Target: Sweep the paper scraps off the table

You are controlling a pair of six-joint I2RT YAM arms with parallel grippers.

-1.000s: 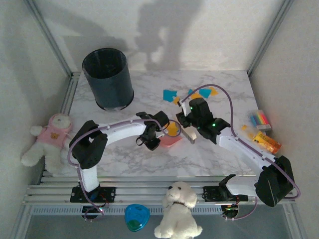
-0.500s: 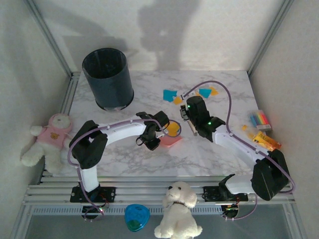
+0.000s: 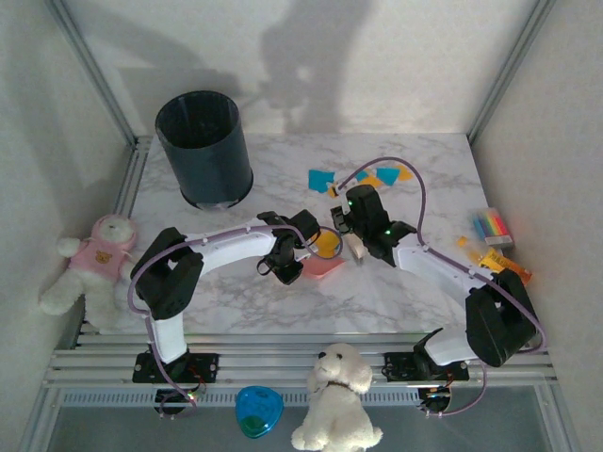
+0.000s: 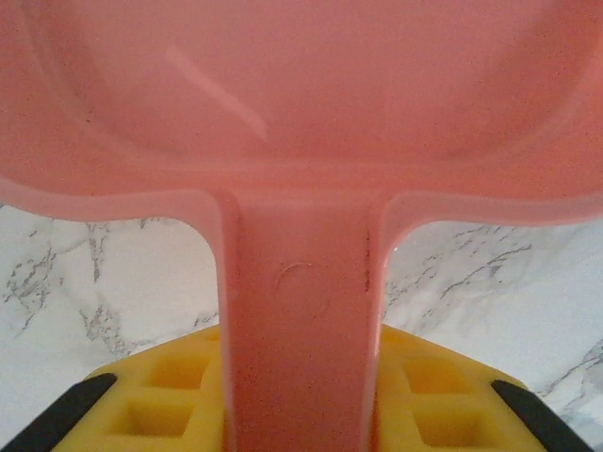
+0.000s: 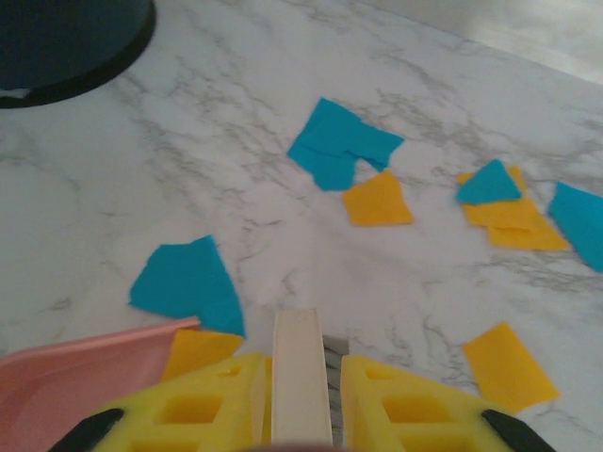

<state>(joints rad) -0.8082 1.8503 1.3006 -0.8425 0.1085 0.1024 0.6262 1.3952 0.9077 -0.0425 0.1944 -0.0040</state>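
**Tools gripped on both sides**

We saw the left gripper [image 4: 301, 419] clamped on the handle of the pink dustpan [image 4: 301, 113], and the right gripper [image 5: 301, 414] clamped on a cream brush [image 5: 300, 363]. Teal and yellow scraps [image 5: 341, 155] lay scattered on the table [image 5: 141, 169] across the centre and right of the right wrist view. One teal scrap lay just beside the dustpan's rim at lower left.

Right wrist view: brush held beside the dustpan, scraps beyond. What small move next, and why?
Probably push the brush out past the nearest teal scrap, then drag it back toward the pink dustpan: that scrap lies just off the pan's lip, others farther out on the table.
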